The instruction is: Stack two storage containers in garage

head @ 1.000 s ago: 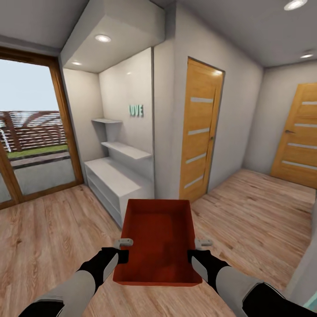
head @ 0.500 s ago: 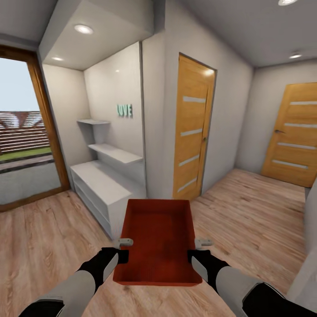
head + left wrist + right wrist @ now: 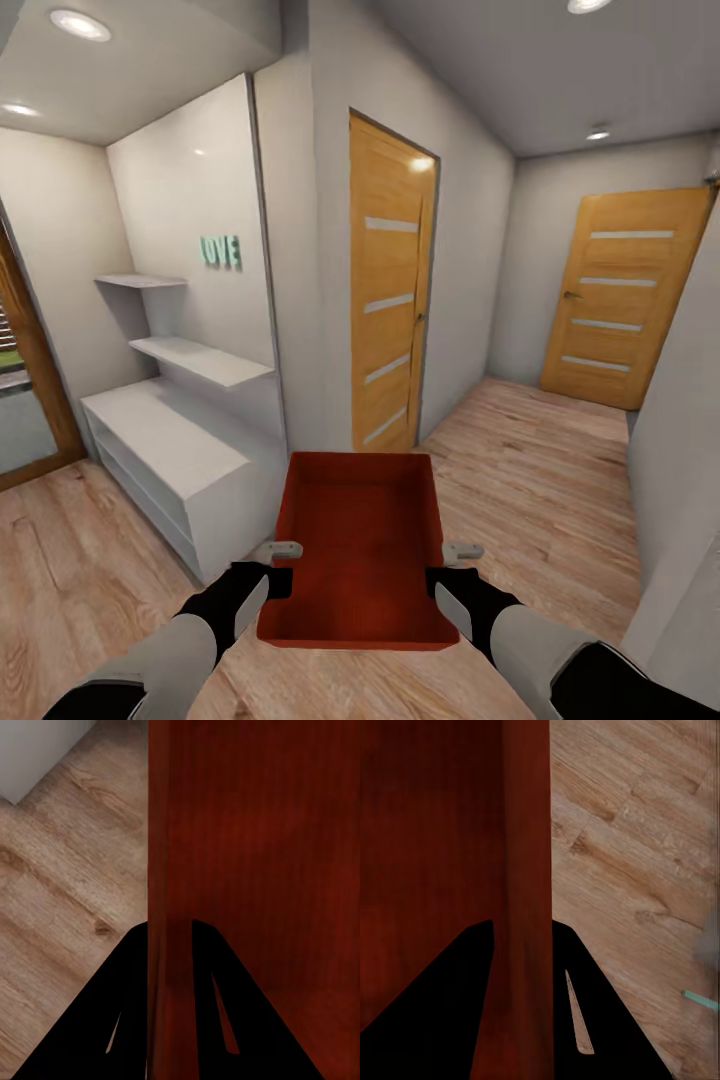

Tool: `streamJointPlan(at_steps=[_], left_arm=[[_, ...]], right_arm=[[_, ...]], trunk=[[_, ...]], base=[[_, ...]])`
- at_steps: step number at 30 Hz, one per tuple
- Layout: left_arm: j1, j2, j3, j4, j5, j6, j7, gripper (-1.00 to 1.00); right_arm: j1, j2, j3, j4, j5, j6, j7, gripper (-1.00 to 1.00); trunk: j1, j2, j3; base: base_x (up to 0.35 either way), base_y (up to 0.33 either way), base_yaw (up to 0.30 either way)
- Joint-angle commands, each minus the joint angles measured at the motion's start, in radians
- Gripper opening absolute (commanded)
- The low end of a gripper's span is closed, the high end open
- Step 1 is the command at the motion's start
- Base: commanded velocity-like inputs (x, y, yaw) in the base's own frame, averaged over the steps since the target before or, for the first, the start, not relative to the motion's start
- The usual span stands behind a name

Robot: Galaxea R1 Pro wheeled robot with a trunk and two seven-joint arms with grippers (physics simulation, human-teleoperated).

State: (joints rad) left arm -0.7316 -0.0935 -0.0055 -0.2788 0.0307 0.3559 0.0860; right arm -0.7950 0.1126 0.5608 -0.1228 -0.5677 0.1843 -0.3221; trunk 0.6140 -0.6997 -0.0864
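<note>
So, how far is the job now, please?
Done: one container is lifted. In hand: the left gripper and right gripper each clamp a side wall of it, over a wood floor in a hallway with doors. Left: reaching the garage, setting it down, bringing and stacking the second one.

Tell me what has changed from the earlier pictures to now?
The whole head view has swung right, so the camera turned; the room's things did not move. The orange-red open-top storage container stays clamped at its side walls between the left gripper and right gripper.
</note>
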Motion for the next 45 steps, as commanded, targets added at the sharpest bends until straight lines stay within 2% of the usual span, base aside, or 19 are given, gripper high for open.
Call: streamJointPlan(at_steps=[1,35,45], left_arm=[[0.000,-0.006,0.009,0.000,-0.017,0.008,0.011,-1.00],[0.000,-0.006,0.009,0.000,-0.017,0.008,0.011,-1.00],[0.000,-0.007,0.009,0.000,-0.017,0.008,0.011,-1.00]], right_arm=[[-0.001,0.001,0.015,-0.003,0.025,0.007,-0.008,-1.00],[-0.002,0.001,0.016,-0.003,0.025,0.007,-0.008,-1.00],[-0.002,0.001,0.015,-0.003,0.026,0.008,-0.008,-1.00]], trunk=[[0.001,-0.001,-0.002],[0.001,-0.001,-0.002],[0.001,-0.001,-0.002]], base=[[0.322,0.000,-0.286],[0.322,0.000,-0.285],[0.321,0.000,-0.032]])
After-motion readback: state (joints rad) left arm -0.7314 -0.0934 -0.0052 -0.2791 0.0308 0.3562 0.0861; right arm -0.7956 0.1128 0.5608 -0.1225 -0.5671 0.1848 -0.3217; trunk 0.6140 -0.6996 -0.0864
